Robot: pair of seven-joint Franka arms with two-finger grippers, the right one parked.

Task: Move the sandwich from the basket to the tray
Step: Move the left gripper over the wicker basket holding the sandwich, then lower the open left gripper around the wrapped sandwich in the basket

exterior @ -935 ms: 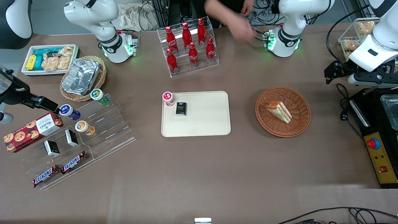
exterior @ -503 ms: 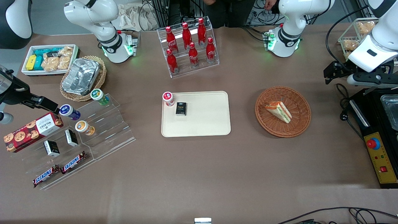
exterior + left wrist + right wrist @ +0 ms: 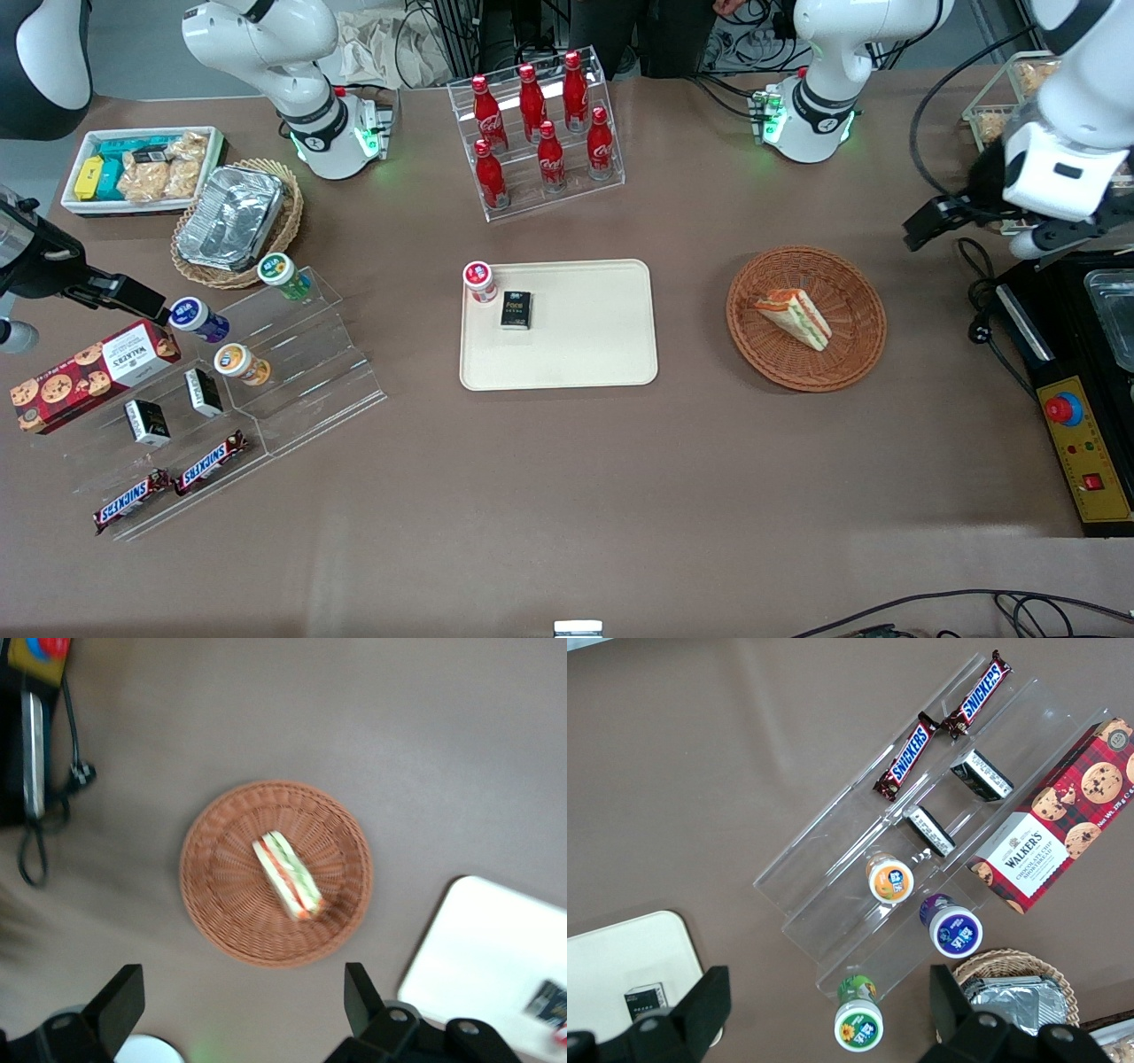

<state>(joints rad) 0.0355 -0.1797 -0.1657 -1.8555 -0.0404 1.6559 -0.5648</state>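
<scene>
The sandwich [image 3: 795, 319] is a white-bread wedge with red, orange and green filling. It lies in the round reddish-brown wicker basket [image 3: 850, 359]. Both also show in the left wrist view, the sandwich [image 3: 288, 875] in the basket [image 3: 221, 904]. The cream-beige tray [image 3: 585, 350] lies flat at the table's middle, and its corner shows in the left wrist view [image 3: 483, 948]. My left gripper [image 3: 928, 224] hangs open and empty well above the table. It is beside the basket toward the working arm's end and a little farther from the front camera. Its fingers [image 3: 359, 988] stand wide apart.
A red-capped jar [image 3: 479, 281] and a small black box [image 3: 516, 310] stand on the tray. A clear rack of red bottles [image 3: 540, 133] stands farther back. A black machine with a yellow control box [image 3: 1085, 443] sits at the working arm's end, with cables [image 3: 35, 846] near the basket.
My left gripper has moved toward the basket and turned. A person's hand that reached over the table's back edge has withdrawn. The sandwich and basket have not moved.
</scene>
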